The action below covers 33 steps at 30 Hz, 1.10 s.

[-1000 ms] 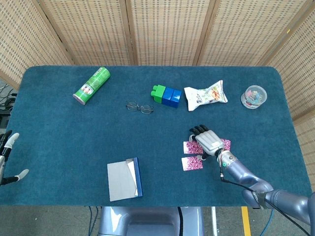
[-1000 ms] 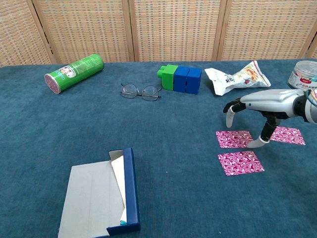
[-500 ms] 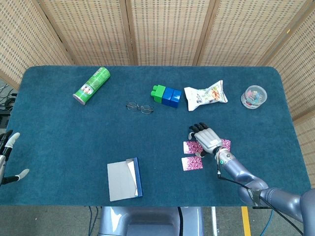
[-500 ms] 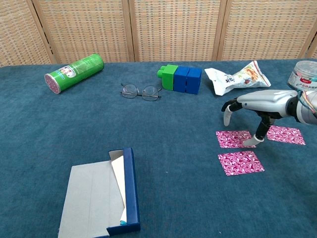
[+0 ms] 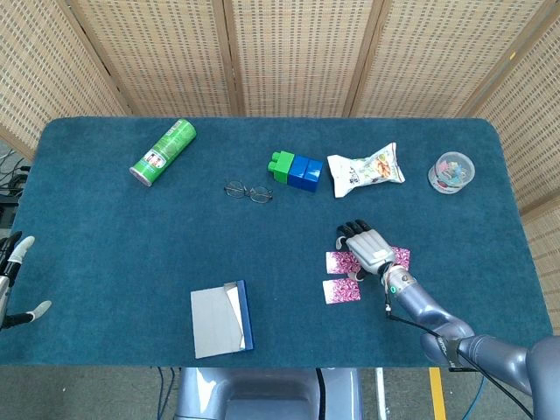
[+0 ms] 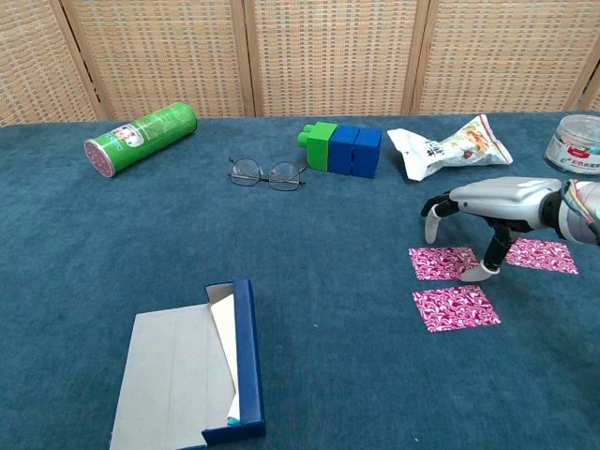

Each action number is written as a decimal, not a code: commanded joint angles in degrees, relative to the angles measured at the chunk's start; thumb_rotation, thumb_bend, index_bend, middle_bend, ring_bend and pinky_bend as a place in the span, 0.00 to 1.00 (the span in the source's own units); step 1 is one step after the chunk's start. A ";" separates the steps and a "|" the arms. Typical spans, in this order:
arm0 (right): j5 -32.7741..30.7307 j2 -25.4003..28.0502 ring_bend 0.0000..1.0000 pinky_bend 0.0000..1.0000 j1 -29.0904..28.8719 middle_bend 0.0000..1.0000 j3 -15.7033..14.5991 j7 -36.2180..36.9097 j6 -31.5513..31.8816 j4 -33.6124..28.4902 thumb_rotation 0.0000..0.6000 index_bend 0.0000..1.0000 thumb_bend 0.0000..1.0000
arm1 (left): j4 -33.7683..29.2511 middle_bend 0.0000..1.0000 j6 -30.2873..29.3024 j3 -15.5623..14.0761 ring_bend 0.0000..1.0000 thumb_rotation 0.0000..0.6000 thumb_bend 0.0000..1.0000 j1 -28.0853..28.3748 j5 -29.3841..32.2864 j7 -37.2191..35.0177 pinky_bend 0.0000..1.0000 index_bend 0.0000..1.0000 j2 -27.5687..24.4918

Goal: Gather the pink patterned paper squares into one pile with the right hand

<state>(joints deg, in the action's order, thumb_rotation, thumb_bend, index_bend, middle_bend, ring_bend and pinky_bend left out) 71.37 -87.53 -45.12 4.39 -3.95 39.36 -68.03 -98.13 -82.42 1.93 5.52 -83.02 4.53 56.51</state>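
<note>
Paper squares lie in a loose cluster on the right front part of the blue worktop (image 6: 94,234), none stacked. The first square (image 6: 442,262) sits under the right hand (image 6: 487,202), whose thumb tip touches or nearly touches that square's right edge. A second square (image 6: 456,307) lies just in front of the first, apart from it by a narrow strip of cloth. The third square (image 6: 543,255) lies to the right, beside the thumb, partly behind the hand in the head view.

The right hand is arched palm down over the squares, fingers spread and curved downward, holding nothing. The head view shows the same hand (image 5: 366,246) covering part of the first square (image 5: 341,262), with the second (image 5: 341,291) clear in front of it.

The left hand (image 5: 13,280) shows only at the left edge of the head view, off the worktop, fingers apart and empty.

Along the back of the worktop stand a green can (image 6: 141,138) lying on its side, glasses (image 6: 267,173), green and blue blocks (image 6: 341,148), a snack bag (image 6: 450,145) and a clear tub (image 6: 574,142). A grey and blue folder (image 6: 192,373) lies near the front left.
</note>
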 commanded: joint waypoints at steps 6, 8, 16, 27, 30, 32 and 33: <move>0.96 -0.64 0.00 0.00 0.51 0.12 -0.22 1.37 0.42 1.46 1.00 0.31 0.26 | -0.50 0.00 -0.02 0.06 0.00 0.92 0.06 0.07 -0.07 0.52 0.00 0.00 -0.10; 1.28 -0.72 0.00 0.00 0.58 0.12 -0.26 1.75 0.49 1.81 1.00 0.31 0.26 | -0.64 0.00 0.00 0.07 0.00 0.92 0.06 0.10 -0.06 0.69 0.00 0.00 -0.15; 3.52 -1.17 0.00 0.00 0.48 0.12 -0.61 3.66 0.70 4.39 1.00 0.31 0.26 | -1.44 0.00 0.00 0.13 0.00 0.92 0.06 0.19 -0.04 1.60 0.00 0.00 -0.16; 6.13 -1.49 0.00 0.00 -0.59 0.12 -0.63 6.99 -0.13 7.52 1.00 0.31 0.26 | -2.22 0.00 0.30 0.24 0.00 0.92 0.06 0.35 0.48 2.68 0.00 0.00 -0.14; 6.19 -1.37 0.00 0.00 -0.52 0.12 -0.69 7.29 -0.26 6.99 1.00 0.31 0.26 | -2.11 0.00 0.59 0.28 0.00 0.92 0.06 0.52 0.59 2.71 0.00 0.00 0.03; 6.17 -1.24 0.00 0.00 -0.40 0.12 -0.80 7.22 -0.28 6.59 1.00 0.31 0.26 | -1.96 0.00 0.78 0.32 0.00 0.92 0.06 0.64 0.65 2.67 0.00 0.00 0.10; 6.14 -1.18 0.00 0.00 -0.36 0.12 -0.83 7.18 -0.32 6.42 1.00 0.31 0.26 | -1.90 0.00 0.82 0.35 0.00 0.92 0.06 0.68 0.68 2.62 0.00 0.00 0.12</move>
<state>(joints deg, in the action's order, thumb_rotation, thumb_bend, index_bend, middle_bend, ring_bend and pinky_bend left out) 77.53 -88.76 -45.52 3.60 3.26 39.07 -61.53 -100.04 -81.62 2.27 6.19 -82.35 7.16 56.62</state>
